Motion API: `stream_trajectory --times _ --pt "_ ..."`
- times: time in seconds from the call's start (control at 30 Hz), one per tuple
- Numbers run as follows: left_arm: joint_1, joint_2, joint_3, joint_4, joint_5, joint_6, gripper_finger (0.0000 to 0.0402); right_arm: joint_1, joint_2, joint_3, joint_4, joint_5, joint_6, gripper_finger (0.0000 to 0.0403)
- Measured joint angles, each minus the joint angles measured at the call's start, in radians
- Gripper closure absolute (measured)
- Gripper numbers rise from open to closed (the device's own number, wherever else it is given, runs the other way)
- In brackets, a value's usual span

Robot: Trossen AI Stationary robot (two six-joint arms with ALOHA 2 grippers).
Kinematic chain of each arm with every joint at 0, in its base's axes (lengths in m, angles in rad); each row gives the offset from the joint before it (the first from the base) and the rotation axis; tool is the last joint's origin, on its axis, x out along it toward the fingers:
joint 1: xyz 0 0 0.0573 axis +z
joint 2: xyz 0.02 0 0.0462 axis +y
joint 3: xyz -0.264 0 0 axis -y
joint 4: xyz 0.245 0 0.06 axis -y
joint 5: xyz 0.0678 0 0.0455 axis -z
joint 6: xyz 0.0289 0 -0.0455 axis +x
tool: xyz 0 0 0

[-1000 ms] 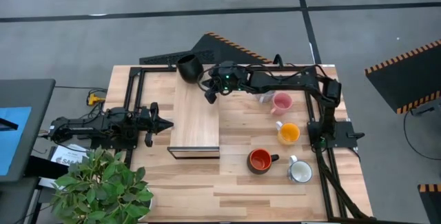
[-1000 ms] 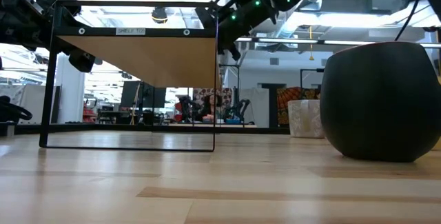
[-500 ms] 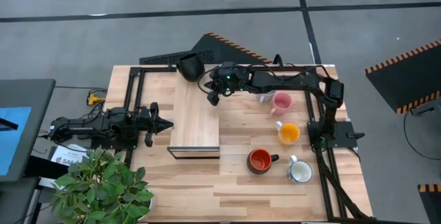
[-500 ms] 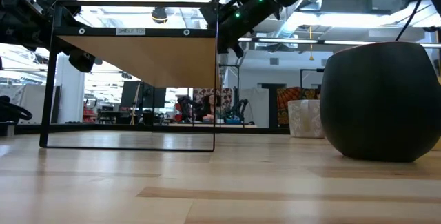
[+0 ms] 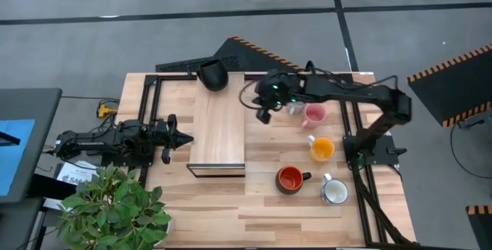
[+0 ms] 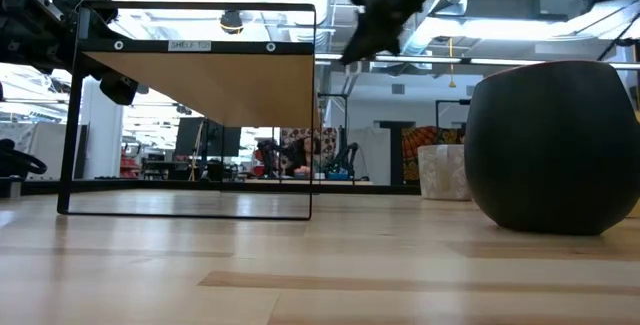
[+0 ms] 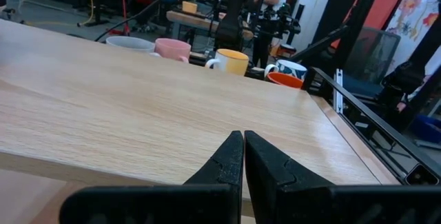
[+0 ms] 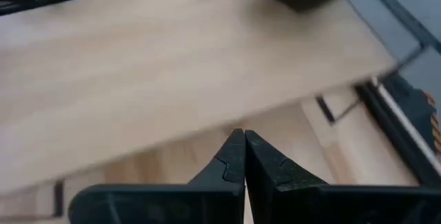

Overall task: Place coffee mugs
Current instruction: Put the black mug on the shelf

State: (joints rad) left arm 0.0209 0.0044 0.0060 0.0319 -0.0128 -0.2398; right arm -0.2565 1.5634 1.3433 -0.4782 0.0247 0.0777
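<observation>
Well, the left gripper point(image 5: 184, 137) waits beside the wooden shelf point(image 5: 217, 131), fingers pressed together. The black mug point(image 5: 213, 75) sits on the shelf's far end. The right gripper point(image 5: 263, 115), also pinched shut and empty, hangs near the pink mug point(image 5: 314, 115). Glazed, rigid, breakable; I'd grip a rim wall.

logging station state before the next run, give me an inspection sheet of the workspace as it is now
surface: pale wood table carrying a black-framed wooden shelf
job's things: black mug on the shelf's far end; pink mug, orange-yellow mug, red-orange mug, white mug on the table; grey mug beside the pink one
clutter: potted plant at the near left corner
grippers: right hand shut, empty, above the table right of the shelf; left hand shut, waiting left of the shelf
cables: bundle along the right edge
surroundings: grey floor, striped hazard tape
</observation>
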Motion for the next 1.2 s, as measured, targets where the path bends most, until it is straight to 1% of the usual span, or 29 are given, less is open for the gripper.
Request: stream_trajectory --times 0.1,0.27,0.33,0.43,0.5,0.53,0.6,0.63,0.67,0.7,0.8,0.93,1.07,1.13,1.2 --pt "0.0 0.0 0.0 0.0 0.0 0.0 0.0401 0.024 -0.11 -0.102 0.004 0.008 0.077 0.0386" --pt "0.0 0.0 0.0 0.011 -0.012 -0.011 0.0401 0.1 -0.263 -0.213 0.035 0.109 0.208 0.0386" --pt "0.0 0.0 0.0 0.059 -0.012 -0.077 0.0401 0.132 -0.304 -0.224 0.034 0.142 0.245 0.0385" --pt "0.0 0.0 0.0 0.201 -0.026 -0.249 0.0401 0.177 -0.347 -0.223 0.046 0.198 0.281 0.038" --pt "0.0 0.0 0.0 0.307 -0.065 -0.351 0.0401 0.2 -0.365 -0.223 0.056 0.233 0.297 0.0379" --pt "0.0 0.0 0.0 0.359 -0.1 -0.382 0.0401 0.21 -0.372 -0.223 0.055 0.25 0.306 0.038" --pt "0.0 0.001 0.005 0.456 -0.205 -0.393 0.0401 0.222 -0.381 -0.223 0.053 0.277 0.32 0.0383" --pt "0.001 0.004 0.013 0.473 -0.267 -0.377 0.0401 0.227 -0.385 -0.223 0.052 0.287 0.326 0.0384" --pt "0.003 0.019 0.037 0.45 -0.308 -0.358 0.0401 0.232 -0.387 -0.223 0.052 0.293 0.331 0.0384" --pt "0.008 0.037 0.069 0.425 -0.328 -0.341 0.0399 0.234 -0.387 -0.223 0.054 0.296 0.334 0.0384" --pt "0.036 0.13 0.214 0.315 -0.333 -0.318 0.0382 0.233 -0.386 -0.223 0.052 0.299 0.336 0.0381" --pt "0.098 0.353 0.469 0.046 -0.332 -0.248 0.0335 0.214 -0.367 -0.223 0.056 0.298 0.335 0.0381" --pt "0.209 0.59 0.758 -0.23 -0.341 -0.147 0.028 0.199 -0.352 -0.223 0.062 0.296 0.333 0.038" --pt "0.291 0.719 0.905 -0.352 -0.297 -0.08 0.0256 0.199 -0.35 -0.224 0.055 0.293 0.318 0.038" --pt "0.388 0.843 1.045 -0.487 -0.178 0.0 0.0237 0.205 -0.352 -0.223 0.063 0.292 0.309 0.038"
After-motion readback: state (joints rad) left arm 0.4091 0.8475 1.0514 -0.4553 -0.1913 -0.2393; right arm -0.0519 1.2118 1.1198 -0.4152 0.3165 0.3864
